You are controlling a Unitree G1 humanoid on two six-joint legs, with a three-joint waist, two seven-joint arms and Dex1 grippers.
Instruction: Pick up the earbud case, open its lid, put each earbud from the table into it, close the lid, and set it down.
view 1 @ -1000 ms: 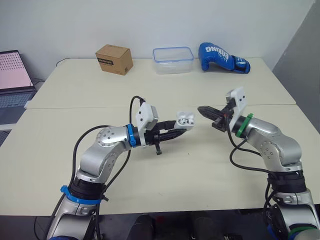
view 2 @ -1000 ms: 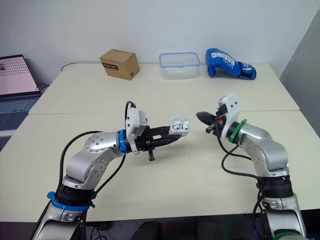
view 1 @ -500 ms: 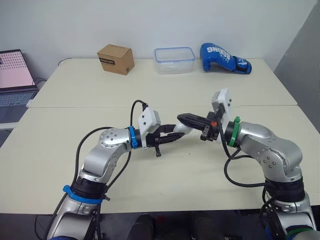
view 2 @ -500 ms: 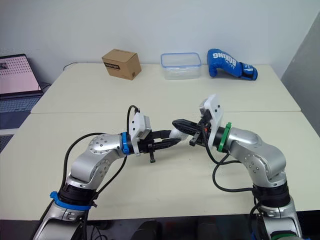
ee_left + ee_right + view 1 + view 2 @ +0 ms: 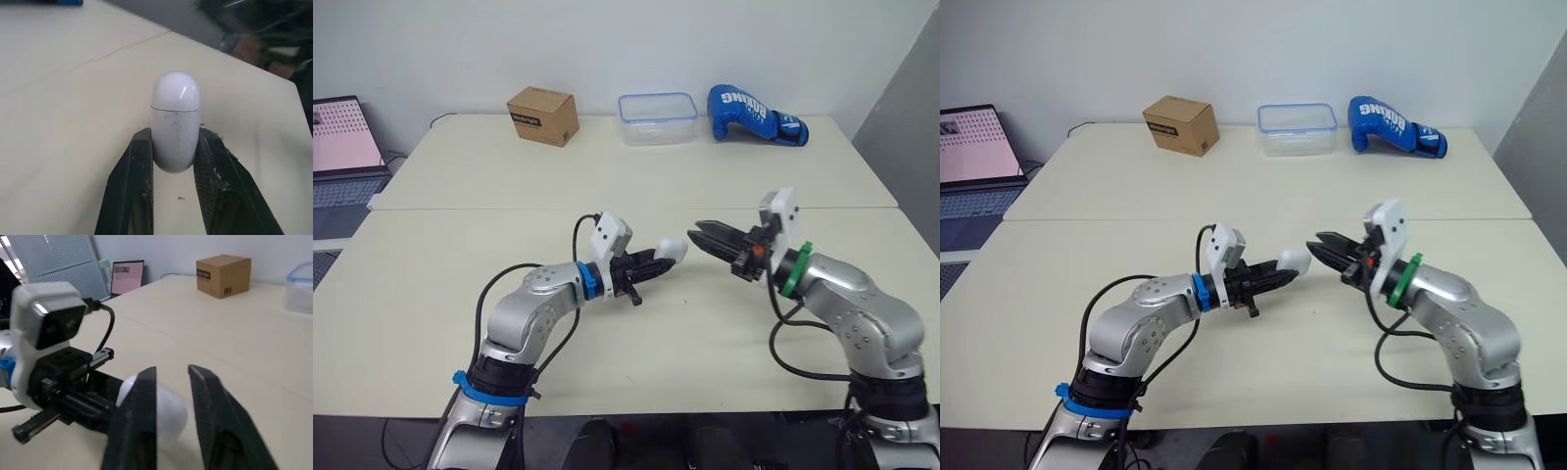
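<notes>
Two black fingers of the left gripper point(image 5: 656, 261) pinch the white earbud case point(image 5: 175, 117), lid shut, above the middle of the table point(image 5: 460, 255). The right gripper point(image 5: 697, 236) hovers just beside the case, its fingers slightly spread, gripping nothing.

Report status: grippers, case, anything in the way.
Left gripper shut on earbud case, lid closed. Right gripper open, empty, just off the case. Box, container, glove far back, not in the way.
</notes>
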